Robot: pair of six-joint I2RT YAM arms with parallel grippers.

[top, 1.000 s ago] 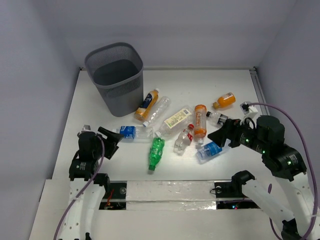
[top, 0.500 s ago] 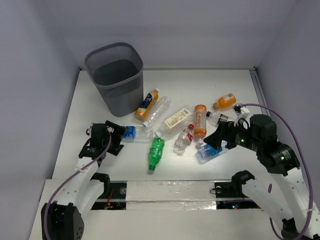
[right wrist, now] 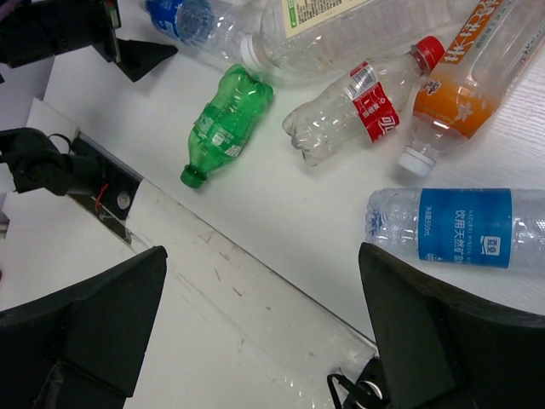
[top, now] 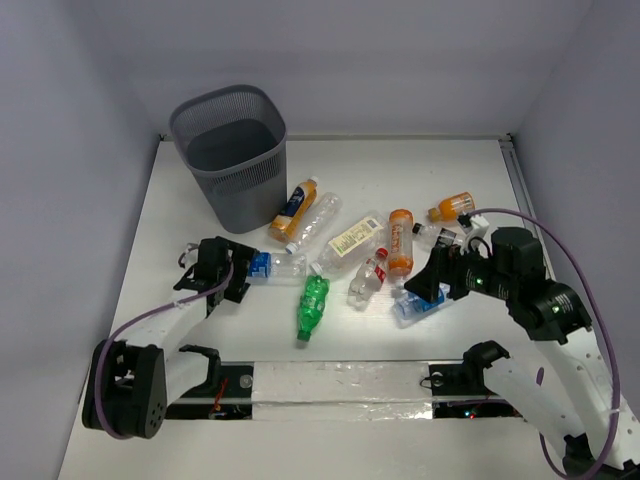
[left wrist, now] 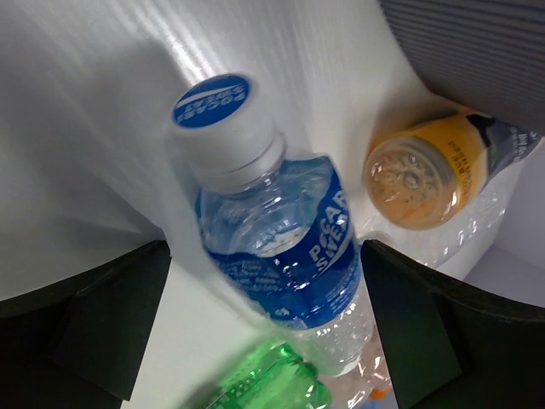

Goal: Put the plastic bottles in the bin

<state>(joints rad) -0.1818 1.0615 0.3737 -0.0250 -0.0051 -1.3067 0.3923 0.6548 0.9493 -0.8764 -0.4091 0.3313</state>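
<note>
1. Plastic bottles (top: pixel 350 240) lay scattered on their sides across the white bench (top: pixel 180 200). None could be seen inside the bin (top: pixel 240 190), which stood upright at the far left corner.
2. At the left, the left tool (left wrist: pixel 265 247) was spread wide with one finger on each side of the blue-capped bottle (left wrist: pixel 281 230). It gripped nothing. The bottle's cap pointed back toward the wrist, so the fingers seemed lined up to close across its shoulder.
3. That bottle looked a sensible pick, since it was the one nearest the left arm and lay not far from the bin. Just beyond it an orange bottle (left wrist: pixel 421 175) lay near the bin's base, bottom end toward the wrist camera.
4. On the other side, the right tool (right wrist: pixel 262 254) was equally wide open and empty, hanging over bare bench near the front edge. A blue-labelled clear bottle (right wrist: pixel 464 226) lay just beside its right finger, not between the fingers, and was probably its target.
5. Between the arms, the green bottle (right wrist: pixel 226 123), the red-labelled bottle (right wrist: pixel 358 106) and another orange one (right wrist: pixel 456 94) lay close together. Closing on one there could nudge its neighbours.
</note>
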